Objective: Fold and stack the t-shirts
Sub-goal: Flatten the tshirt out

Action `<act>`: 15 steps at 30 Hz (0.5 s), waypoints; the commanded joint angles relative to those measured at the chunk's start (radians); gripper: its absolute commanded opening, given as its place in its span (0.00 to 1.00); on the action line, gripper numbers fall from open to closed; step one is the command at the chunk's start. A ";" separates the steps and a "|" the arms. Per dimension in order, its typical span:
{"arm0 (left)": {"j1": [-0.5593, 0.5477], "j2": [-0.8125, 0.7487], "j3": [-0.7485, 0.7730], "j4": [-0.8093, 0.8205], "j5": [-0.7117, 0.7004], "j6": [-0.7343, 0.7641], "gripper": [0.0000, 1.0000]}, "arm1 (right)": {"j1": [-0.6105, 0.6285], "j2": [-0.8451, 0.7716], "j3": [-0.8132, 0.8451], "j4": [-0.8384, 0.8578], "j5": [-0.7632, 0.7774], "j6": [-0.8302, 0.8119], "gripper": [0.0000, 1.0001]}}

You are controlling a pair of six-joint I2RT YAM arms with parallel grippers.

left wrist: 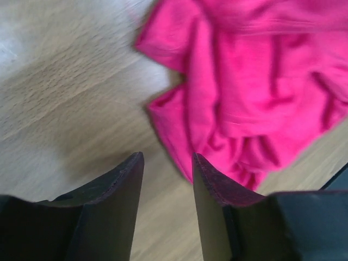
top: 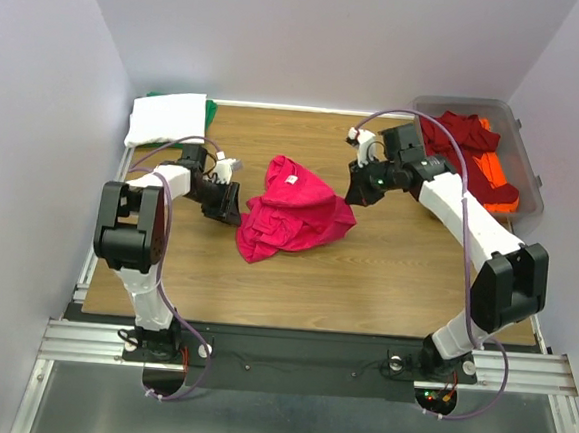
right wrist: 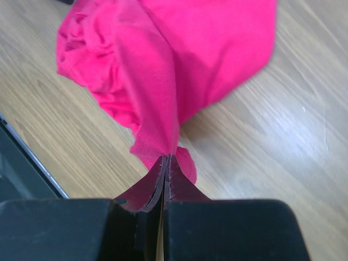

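A crumpled bright pink-red t-shirt lies in the middle of the wooden table. My right gripper is shut on the shirt's right edge; in the right wrist view the cloth runs straight out from the closed fingertips. My left gripper is open and empty at the shirt's left side, low over the table. In the left wrist view the shirt lies just beyond and to the right of the open fingers. A folded white t-shirt lies on a green one at the back left.
A clear grey plastic bin at the back right holds dark red and orange t-shirts. White walls close in the table on three sides. A metal rail runs along the near edge.
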State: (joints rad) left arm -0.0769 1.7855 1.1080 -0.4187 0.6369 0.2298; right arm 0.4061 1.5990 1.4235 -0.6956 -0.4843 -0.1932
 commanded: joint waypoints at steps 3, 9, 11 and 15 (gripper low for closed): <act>-0.015 0.061 0.058 0.024 0.007 -0.058 0.50 | -0.076 -0.028 0.005 -0.008 -0.027 0.074 0.01; -0.023 0.117 0.058 0.046 0.033 -0.075 0.49 | -0.101 -0.036 -0.011 -0.010 -0.036 0.090 0.01; -0.024 0.138 0.055 0.055 0.027 -0.079 0.40 | -0.116 -0.036 -0.020 -0.008 -0.040 0.098 0.01; -0.023 0.172 0.087 0.031 0.026 -0.070 0.11 | -0.180 -0.021 -0.003 -0.010 -0.068 0.139 0.01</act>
State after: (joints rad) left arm -0.0917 1.9125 1.1694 -0.3580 0.6991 0.1421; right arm 0.2855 1.5997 1.4071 -0.7181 -0.5140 -0.1028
